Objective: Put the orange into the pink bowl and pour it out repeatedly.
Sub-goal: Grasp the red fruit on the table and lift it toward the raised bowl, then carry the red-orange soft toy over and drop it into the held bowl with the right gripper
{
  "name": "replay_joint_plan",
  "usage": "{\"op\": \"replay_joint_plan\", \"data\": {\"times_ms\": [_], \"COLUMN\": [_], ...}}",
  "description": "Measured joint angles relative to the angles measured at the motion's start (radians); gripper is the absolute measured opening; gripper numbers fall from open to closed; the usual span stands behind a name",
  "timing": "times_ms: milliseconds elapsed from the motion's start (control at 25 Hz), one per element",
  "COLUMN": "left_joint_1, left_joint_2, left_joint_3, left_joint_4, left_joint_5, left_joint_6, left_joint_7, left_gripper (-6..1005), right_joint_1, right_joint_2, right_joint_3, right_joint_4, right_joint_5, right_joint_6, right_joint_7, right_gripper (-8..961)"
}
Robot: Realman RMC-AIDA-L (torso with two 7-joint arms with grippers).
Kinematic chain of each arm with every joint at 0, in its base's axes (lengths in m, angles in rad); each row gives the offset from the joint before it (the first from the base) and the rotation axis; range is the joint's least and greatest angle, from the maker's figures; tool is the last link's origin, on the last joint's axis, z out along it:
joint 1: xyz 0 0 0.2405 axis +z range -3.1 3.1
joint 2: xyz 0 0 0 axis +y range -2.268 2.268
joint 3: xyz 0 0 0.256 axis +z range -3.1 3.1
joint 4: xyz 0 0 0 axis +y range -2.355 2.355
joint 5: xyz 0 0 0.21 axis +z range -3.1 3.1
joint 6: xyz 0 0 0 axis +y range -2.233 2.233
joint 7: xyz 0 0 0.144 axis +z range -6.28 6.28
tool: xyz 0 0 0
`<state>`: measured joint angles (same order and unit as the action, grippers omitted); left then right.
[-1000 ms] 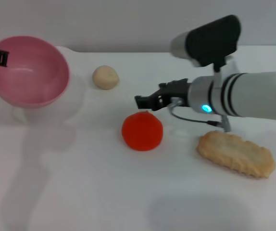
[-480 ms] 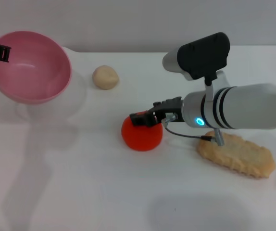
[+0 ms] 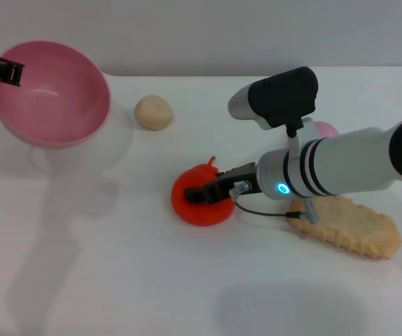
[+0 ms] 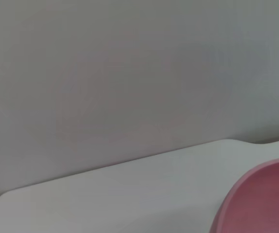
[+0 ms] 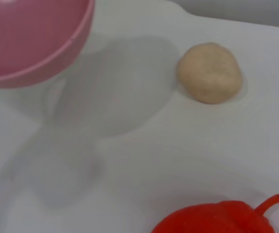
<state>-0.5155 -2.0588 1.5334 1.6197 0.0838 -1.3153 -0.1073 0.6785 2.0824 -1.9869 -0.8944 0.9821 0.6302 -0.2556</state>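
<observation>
While the right end effector (image 3: 204, 194) reaches for one orange (image 3: 199, 208), one pink bowl (image 3: 54, 94) hangs lifted.

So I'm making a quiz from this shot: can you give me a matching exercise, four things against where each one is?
Things:
1. orange
2. pink bowl
3. beige ball
4. long biscuit

Places:
A. held off the table by the left claw
B. under the right forearm
C. at the right claw
D. alone on the table behind the orange

Pairs: 1-C, 2-A, 3-D, 4-B
</observation>
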Motion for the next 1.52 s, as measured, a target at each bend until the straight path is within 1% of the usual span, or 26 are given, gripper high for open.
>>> {"op": "replay_joint_plan", "data": {"times_ms": [280,560,680,760,840,920,960,1040,1200,1280,1320,1400,1520], "left_joint_1": [0.0,0.002,0.006,0.008,0.011,0.011,0.011,0.011,0.002,-0.008,-0.012,-0.025,-0.057], "left_joint_2": [0.0,0.0,0.0,0.0,0.0,-0.001,-0.001,-0.001,-0.002,-0.001,-0.001,-0.002,-0.004], "left_joint_3": [0.011,0.022,0.023,0.024,0.034,0.04,0.068,0.089,0.124,0.146,0.153,0.177,0.216], "left_joint_4": [0.005,0.008,0.009,0.009,0.009,0.009,0.004,-0.002,-0.031,-0.055,-0.063,-0.087,-0.127], "left_joint_5": [-0.001,0.0,-0.003,-0.005,-0.014,-0.019,-0.048,-0.07,-0.121,-0.161,-0.172,-0.212,-0.271], "left_joint_6": [-0.004,-0.004,0.003,0.003,0.005,0.006,0.013,0.023,0.058,0.085,0.093,0.116,0.151], "left_joint_7": [0.005,0.006,0.006,0.007,0.014,0.017,0.024,0.029,0.032,0.035,0.038,0.046,0.049], "left_gripper": [42,42,42,42,42,42,42,42,42,42,42,42,42], "right_joint_1": [-0.037,-0.052,-0.074,-0.108,-0.166,-0.233,-0.268,-0.336,-0.445,-0.486,-0.506,-0.522,-0.522], "right_joint_2": [-0.005,-0.005,-0.006,-0.009,-0.01,-0.008,-0.007,-0.006,-0.002,0.0,0.002,0.003,0.004], "right_joint_3": [0.009,0.01,0.012,0.026,0.071,0.133,0.165,0.217,0.281,0.302,0.313,0.32,0.303], "right_joint_4": [-0.063,-0.077,-0.103,-0.17,-0.285,-0.415,-0.493,-0.647,-0.918,-1.015,-1.057,-1.095,-1.107], "right_joint_5": [-0.007,-0.007,-0.01,-0.04,-0.114,-0.198,-0.245,-0.337,-0.5,-0.545,-0.562,-0.572,-0.57], "right_joint_6": [0.012,0.003,-0.011,-0.008,0.029,0.081,0.114,0.17,0.259,0.286,0.297,0.303,0.307], "right_joint_7": [-0.023,-0.025,-0.03,-0.031,-0.026,-0.017,-0.009,0.021,0.072,0.079,0.081,0.081,0.088], "right_gripper": [579,424,360,321,281,265,256,240,206,188,173,143,119]}}
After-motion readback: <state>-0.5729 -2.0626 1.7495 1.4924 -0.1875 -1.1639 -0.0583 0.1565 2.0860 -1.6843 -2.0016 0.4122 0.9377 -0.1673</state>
